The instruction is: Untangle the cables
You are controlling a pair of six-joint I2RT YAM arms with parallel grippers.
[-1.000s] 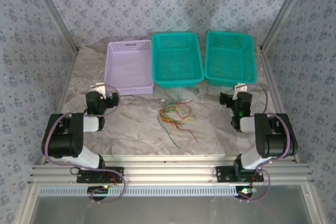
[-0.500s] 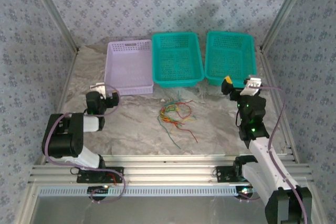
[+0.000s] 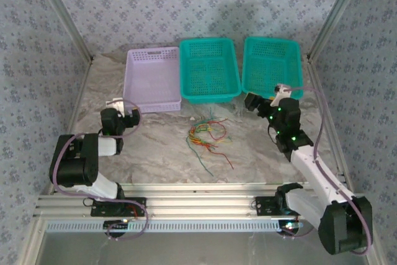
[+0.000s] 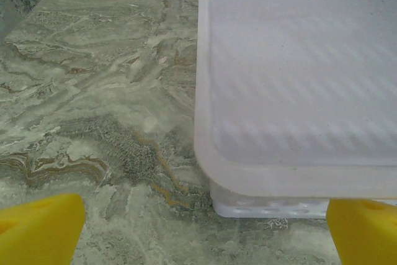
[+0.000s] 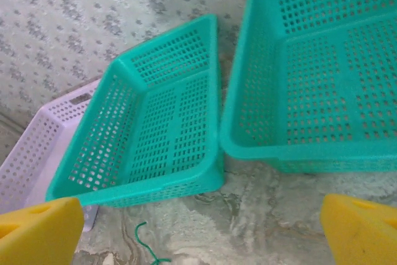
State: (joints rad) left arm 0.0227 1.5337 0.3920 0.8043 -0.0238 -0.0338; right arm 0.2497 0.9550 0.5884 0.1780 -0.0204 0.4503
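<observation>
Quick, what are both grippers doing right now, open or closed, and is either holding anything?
Left gripper: open, holding nothing.
Right gripper: open, holding nothing.

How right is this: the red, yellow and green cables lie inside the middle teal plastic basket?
Wrong: the top external view shows the thin red, yellow and green cables on the marbled tabletop, in front of the middle teal plastic basket.

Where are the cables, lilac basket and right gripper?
thin red, yellow, green cables [image 3: 203, 133]: top view, bunch's middle.
lilac perforated plastic basket [image 3: 153, 105]: top view, near wall.
right gripper [image 5: 198, 234]: right wrist view, between fingertips.
</observation>
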